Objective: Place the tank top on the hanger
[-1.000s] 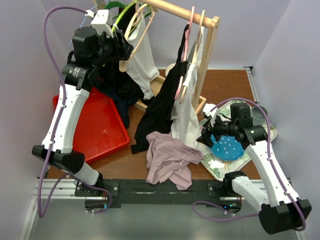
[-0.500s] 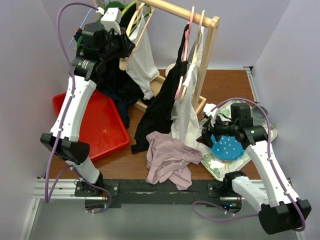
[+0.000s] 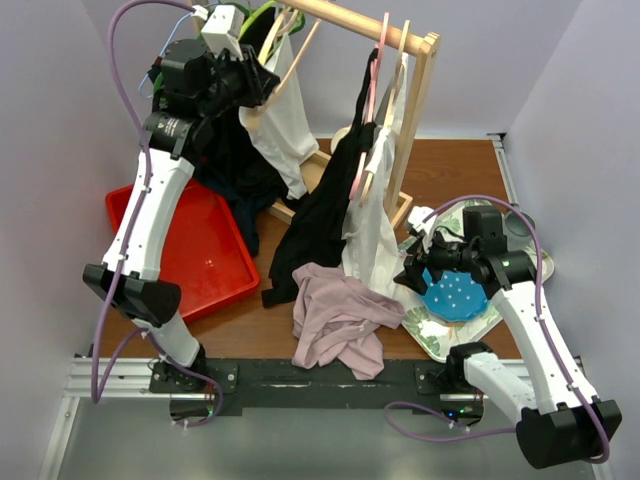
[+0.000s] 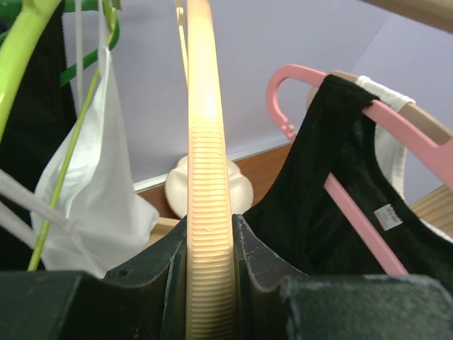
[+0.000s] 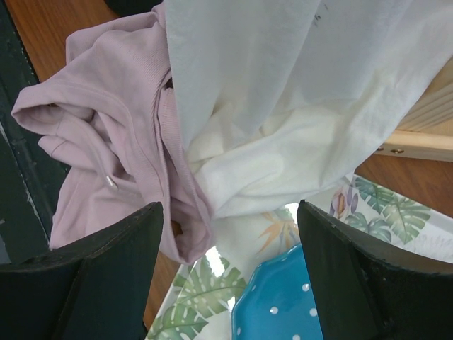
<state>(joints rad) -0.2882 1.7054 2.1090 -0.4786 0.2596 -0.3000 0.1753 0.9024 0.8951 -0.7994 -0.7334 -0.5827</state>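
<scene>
My left pincer point(image 4: 209, 283) grips the hanger point(image 4: 204, 127) at the rail point(image 3: 350, 18), far-left corner of the tabletop point(image 3: 460, 170); I'd lift straight up so it unhooks cleanly. The tank top point(image 3: 335, 322) lies heaped at the near edge, right pincer point(image 5: 226, 269) wide beside it

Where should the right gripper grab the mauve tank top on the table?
Probably the bunched folds on the left side of the tank top, coming straight down from above. It lies crumpled in a low heap, and the hanging white garment drapes over its right edge, so a sideways approach by the open right gripper risks pinching both.
</scene>
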